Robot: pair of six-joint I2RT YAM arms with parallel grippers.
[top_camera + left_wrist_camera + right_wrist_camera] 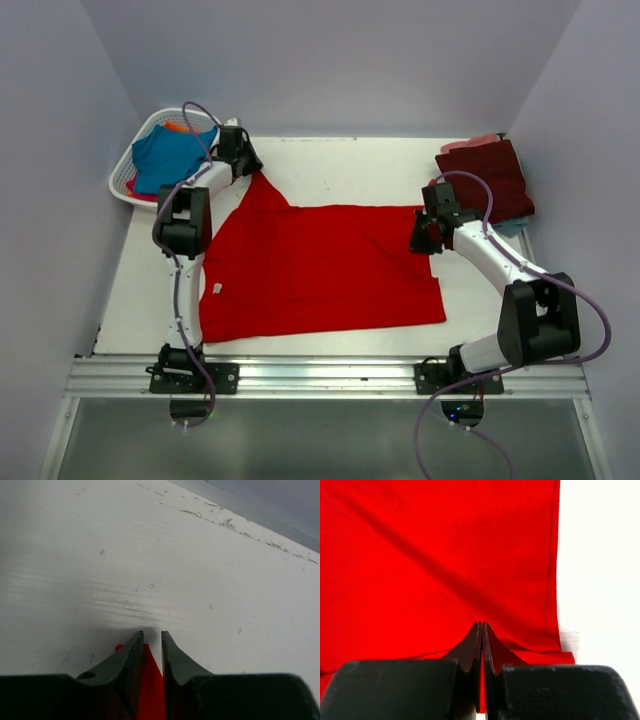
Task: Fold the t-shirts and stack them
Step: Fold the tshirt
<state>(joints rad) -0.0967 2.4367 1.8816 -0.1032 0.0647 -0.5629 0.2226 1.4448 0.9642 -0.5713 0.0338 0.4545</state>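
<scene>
Top external view first: where is the red t-shirt [320, 265]?
– It lies spread flat in the middle of the white bench [340, 160], with one sleeve pointing to the far left.

And the left jaws?
– They are at the tip of that sleeve. In the left wrist view they stand a little apart, released as it seems. Red cloth shows in the gap, but whether it touches them I cannot tell well.

The right jaws?
– Clenched on the far right corner of the red t-shirt. In the right wrist view a small fold of cloth rises into them.

What else?
– A dark maroon t-shirt [488, 178] lies folded at the far right corner, well apart. A white basket [122, 178] at the far left holds a teal blue t-shirt [165, 158] and an orange t-shirt [180, 127].
</scene>
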